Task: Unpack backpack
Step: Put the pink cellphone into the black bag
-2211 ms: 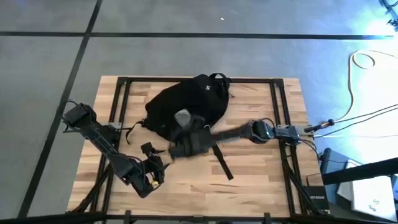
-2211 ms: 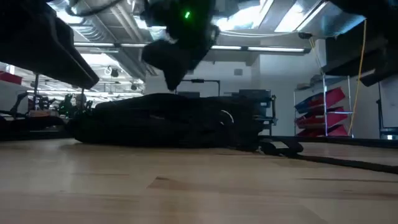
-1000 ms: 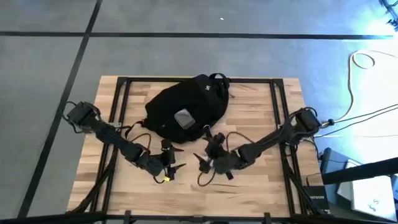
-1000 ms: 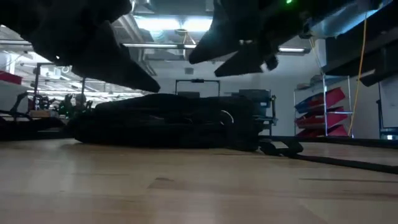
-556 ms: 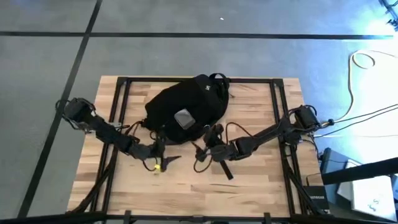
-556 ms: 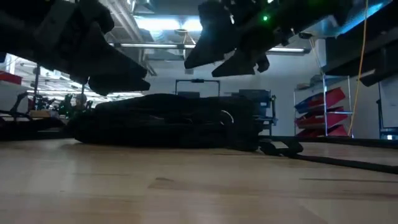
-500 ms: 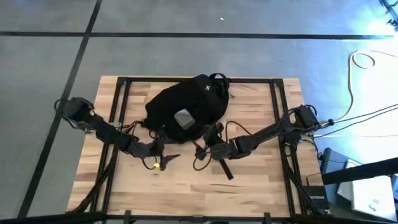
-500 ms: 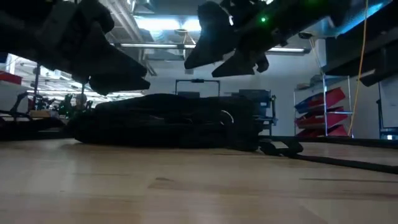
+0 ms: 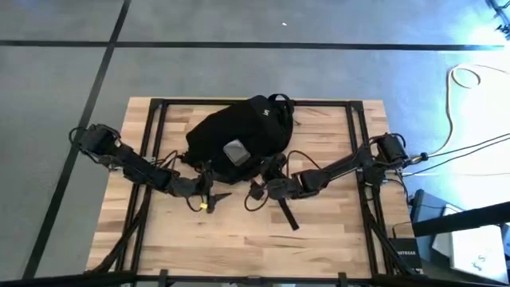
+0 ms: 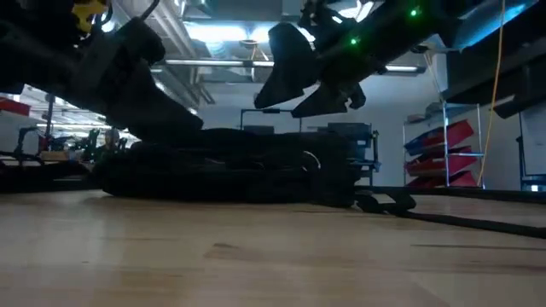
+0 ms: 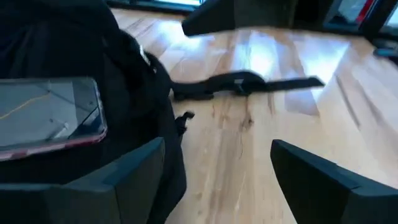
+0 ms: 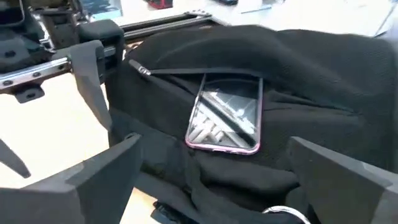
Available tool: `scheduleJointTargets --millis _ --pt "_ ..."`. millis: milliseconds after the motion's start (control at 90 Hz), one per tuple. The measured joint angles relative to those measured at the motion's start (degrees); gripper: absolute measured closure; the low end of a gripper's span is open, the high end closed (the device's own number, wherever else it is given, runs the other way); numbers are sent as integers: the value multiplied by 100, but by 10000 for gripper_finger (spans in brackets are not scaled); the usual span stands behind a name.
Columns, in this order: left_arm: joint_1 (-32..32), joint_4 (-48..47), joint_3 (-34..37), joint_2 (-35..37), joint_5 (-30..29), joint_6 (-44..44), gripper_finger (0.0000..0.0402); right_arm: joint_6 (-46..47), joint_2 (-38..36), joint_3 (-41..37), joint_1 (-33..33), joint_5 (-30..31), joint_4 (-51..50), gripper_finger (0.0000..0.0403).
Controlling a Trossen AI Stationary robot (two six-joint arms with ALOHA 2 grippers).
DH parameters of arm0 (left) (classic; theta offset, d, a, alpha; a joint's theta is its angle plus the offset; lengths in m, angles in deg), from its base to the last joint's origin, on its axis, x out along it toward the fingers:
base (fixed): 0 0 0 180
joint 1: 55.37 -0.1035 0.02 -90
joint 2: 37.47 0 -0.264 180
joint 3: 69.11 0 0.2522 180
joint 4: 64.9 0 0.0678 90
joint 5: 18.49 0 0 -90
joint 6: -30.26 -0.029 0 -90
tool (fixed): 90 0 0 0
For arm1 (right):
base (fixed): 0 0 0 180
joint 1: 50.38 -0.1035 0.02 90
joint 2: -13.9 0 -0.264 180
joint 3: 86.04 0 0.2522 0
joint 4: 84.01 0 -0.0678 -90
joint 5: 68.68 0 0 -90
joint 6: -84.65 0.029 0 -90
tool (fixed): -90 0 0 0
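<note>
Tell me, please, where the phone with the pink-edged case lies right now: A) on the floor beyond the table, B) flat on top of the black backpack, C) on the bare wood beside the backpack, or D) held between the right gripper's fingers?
B: the phone lies flat on the backpack, and both open grippers are off it.

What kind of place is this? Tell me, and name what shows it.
Probably a robotics lab or workshop: a wooden table on a grey floor with taped lines, exposed ceiling ducts and strip lights, and racks of red bins behind the backpack.

Dark jointed arms (image 9: 143,169) — looped cables, green lights
</note>
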Motion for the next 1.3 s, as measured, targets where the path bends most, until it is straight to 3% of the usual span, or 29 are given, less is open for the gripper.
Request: scheduleJointTargets --millis 211,322,500,667,722,878,1033,1300 --pt "-270 -657 0 -2 -283 414 121 204 87 4 324 -738 -25 25" --pt "-404 -828 -2 1 -282 329 121 -23 167 4 533 -1013 4 56" --pt "-639 -852 -2 -2 -219 -95 121 -512 345 4 672 -1393 387 187" --pt "-1014 -822 -2 -2 539 -114 121 -1077 555 7 885 -1889 987 352" --pt "-1131 -825 -4 -2 730 -37 121 -1091 577 16 967 -1936 981 386" --pt "-1359 -833 -7 -2 813 -150 121 -1108 601 24 1230 -2322 849 390" --pt "-1523 -846 -7 -2 965 -162 121 -1072 603 26 1487 -3364 514 400" --pt "-1533 -793 -7 -2 1001 -147 121 -801 603 32 1575 -3285 254 402"
